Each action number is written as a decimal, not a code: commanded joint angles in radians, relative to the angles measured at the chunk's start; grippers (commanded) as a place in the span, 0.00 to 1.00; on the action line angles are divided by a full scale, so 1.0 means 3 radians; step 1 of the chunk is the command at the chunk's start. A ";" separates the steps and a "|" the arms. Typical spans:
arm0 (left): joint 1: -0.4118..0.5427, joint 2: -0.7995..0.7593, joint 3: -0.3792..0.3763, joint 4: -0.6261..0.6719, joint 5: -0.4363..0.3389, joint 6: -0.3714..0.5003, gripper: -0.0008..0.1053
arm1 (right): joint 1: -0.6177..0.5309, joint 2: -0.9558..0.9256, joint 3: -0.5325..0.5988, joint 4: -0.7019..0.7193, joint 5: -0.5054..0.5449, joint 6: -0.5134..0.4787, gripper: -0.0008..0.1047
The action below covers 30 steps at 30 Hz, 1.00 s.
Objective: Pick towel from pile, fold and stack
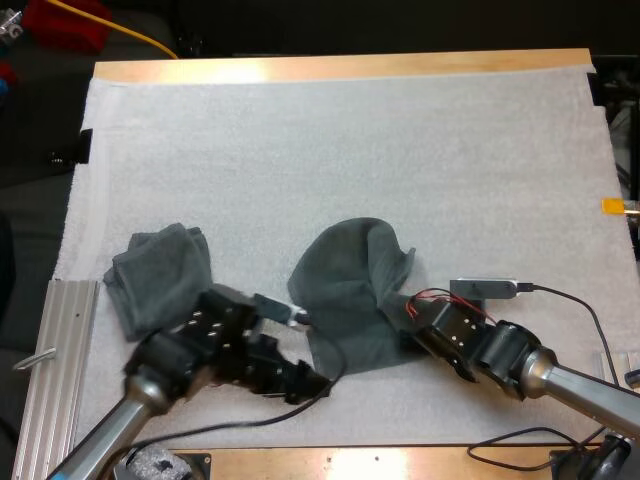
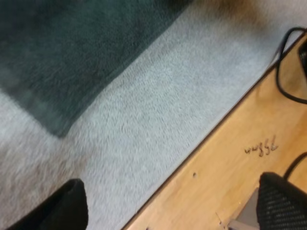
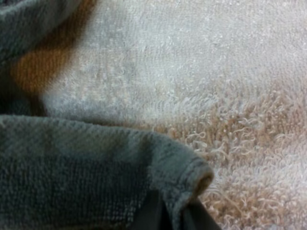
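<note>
A dark grey-green towel (image 1: 345, 290) lies half spread in the middle of the white mat (image 1: 330, 160), with one side folded up. A second, folded towel (image 1: 160, 275) sits to its left. My left gripper (image 1: 312, 380) hovers by the spread towel's near left corner (image 2: 57, 72). Its fingers (image 2: 67, 208) stand wide apart over bare mat and the wooden table edge (image 2: 240, 158), holding nothing. My right gripper (image 1: 412, 335) is low at the towel's near right corner. In the right wrist view the towel's hemmed corner (image 3: 192, 175) sits pinched between the right gripper (image 3: 177, 215) fingers.
A ribbed aluminium rail (image 1: 60, 360) lies along the mat's left near side. The wooden table edge (image 1: 330, 465) runs along the mat's near side, with black cables (image 2: 288, 72) on it. The far half of the mat is bare.
</note>
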<state>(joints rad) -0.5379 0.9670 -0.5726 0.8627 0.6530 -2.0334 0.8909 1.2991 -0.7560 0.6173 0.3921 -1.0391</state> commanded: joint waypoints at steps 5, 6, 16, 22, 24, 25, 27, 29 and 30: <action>-0.0206 0.0437 0.0001 -0.0266 -0.0271 -0.0250 0.66 | -0.0001 -0.0028 0.0008 0.0056 0.0046 -0.0041 0.02; -0.0209 0.0509 0.0001 -0.0273 -0.0315 -0.0255 0.66 | -0.0001 -0.0028 0.0008 0.0056 0.0046 -0.0041 0.02; -0.0211 0.1028 0.0001 -0.0554 -0.0311 -0.0292 0.66 | -0.0001 -0.0028 0.0008 0.0056 0.0046 -0.0041 0.02; -0.0211 0.1288 0.0001 -0.0657 -0.0316 -0.0311 0.66 | -0.0001 -0.0028 0.0008 0.0056 0.0046 -0.0041 0.02; -0.0211 0.1348 0.0001 -0.0725 -0.0316 -0.0315 0.66 | -0.0001 -0.0028 0.0008 0.0056 0.0046 -0.0041 0.02; -0.0211 0.1365 0.0001 -0.0747 -0.0313 -0.0325 0.66 | -0.0001 -0.0028 0.0008 0.0056 0.0046 -0.0041 0.02; -0.0211 0.1415 0.0001 -0.0803 -0.0278 -0.0343 0.66 | -0.0001 -0.0028 0.0008 0.0056 0.0045 -0.0041 0.02; -0.0211 0.1474 -0.0001 -0.0827 -0.0253 -0.0359 0.66 | -0.0001 -0.0028 0.0008 0.0056 0.0035 -0.0041 0.02; -0.0211 0.1513 -0.0007 -0.0842 -0.0253 -0.0363 0.66 | -0.0001 -0.0028 0.0008 0.0056 0.0035 -0.0041 0.02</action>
<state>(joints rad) -0.5946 1.4067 -0.5766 0.6311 0.5794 -2.1399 0.8909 1.2991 -0.7560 0.6173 0.3919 -1.0391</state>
